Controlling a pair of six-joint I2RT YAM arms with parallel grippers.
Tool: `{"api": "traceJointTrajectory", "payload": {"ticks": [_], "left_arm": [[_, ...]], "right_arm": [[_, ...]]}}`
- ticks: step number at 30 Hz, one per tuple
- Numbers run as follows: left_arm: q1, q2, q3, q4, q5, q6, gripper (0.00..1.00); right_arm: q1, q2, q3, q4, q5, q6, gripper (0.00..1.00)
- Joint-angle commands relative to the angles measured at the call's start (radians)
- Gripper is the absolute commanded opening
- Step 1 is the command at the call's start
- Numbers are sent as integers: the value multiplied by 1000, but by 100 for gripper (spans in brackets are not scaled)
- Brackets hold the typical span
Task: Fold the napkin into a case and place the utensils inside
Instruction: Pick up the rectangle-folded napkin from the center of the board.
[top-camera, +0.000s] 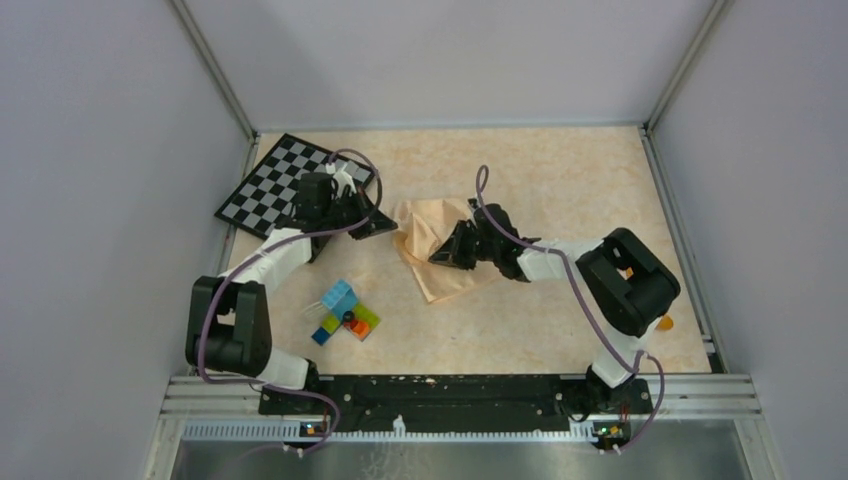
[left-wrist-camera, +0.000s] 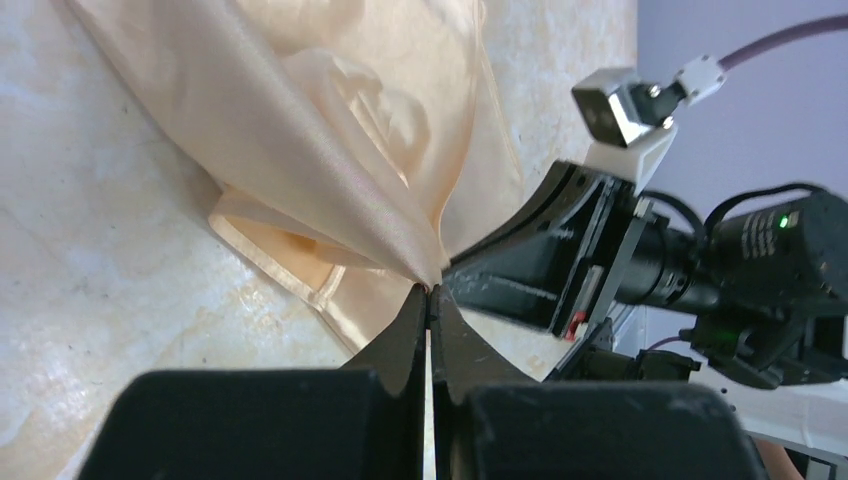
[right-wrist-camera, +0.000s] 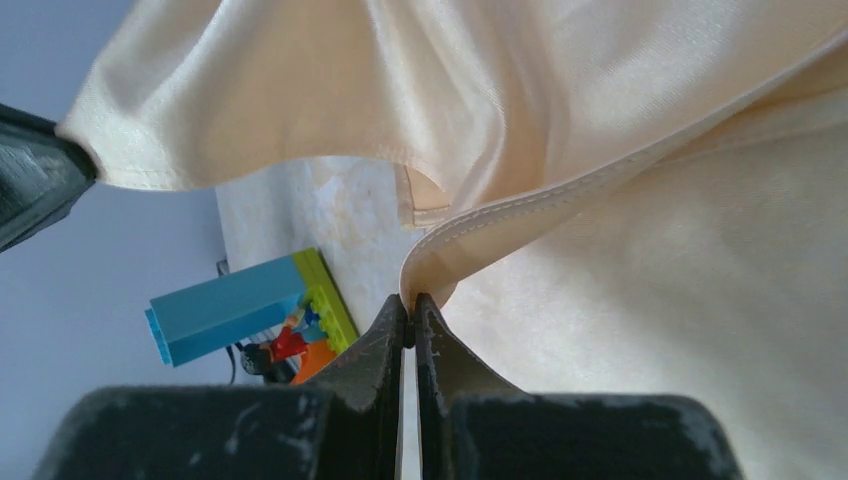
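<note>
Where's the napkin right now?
Top view: mid-table, napkin bunched between the left gripper and right gripper, both pinching it; toy bricks lie near its left.

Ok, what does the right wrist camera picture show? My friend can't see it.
The right gripper, jaws shut, pinches the stitched edge of a peach-orange napkin, which hangs in folds across most of the view. Below the cloth, at lower left, a cluster of toy bricks, blue, green and orange, sits on the pale marbled table.
</note>
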Motion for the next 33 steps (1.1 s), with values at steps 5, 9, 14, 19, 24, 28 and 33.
{"api": "traceJointTrajectory", "payload": {"ticks": [5, 9, 14, 19, 24, 28, 33], "left_arm": [[22, 54, 53, 26, -23, 44, 0], [42, 71, 62, 20, -27, 41, 0], [100, 99, 71, 41, -1, -12, 0], [143, 164, 82, 61, 58, -53, 0], [153, 209, 74, 99, 96, -58, 0], [181, 217, 74, 97, 111, -35, 0], [189, 218, 76, 90, 114, -22, 0]], "right_arm": [[74, 83, -33, 422, 101, 304, 0], [81, 115, 0, 393, 149, 304, 0], [104, 172, 19, 419, 168, 329, 1], [130, 220, 66, 375, 171, 335, 5], [137, 183, 183, 83, 189, 119, 26], [151, 103, 278, -148, 133, -239, 43], [157, -3, 366, -504, 111, -636, 54]]}}
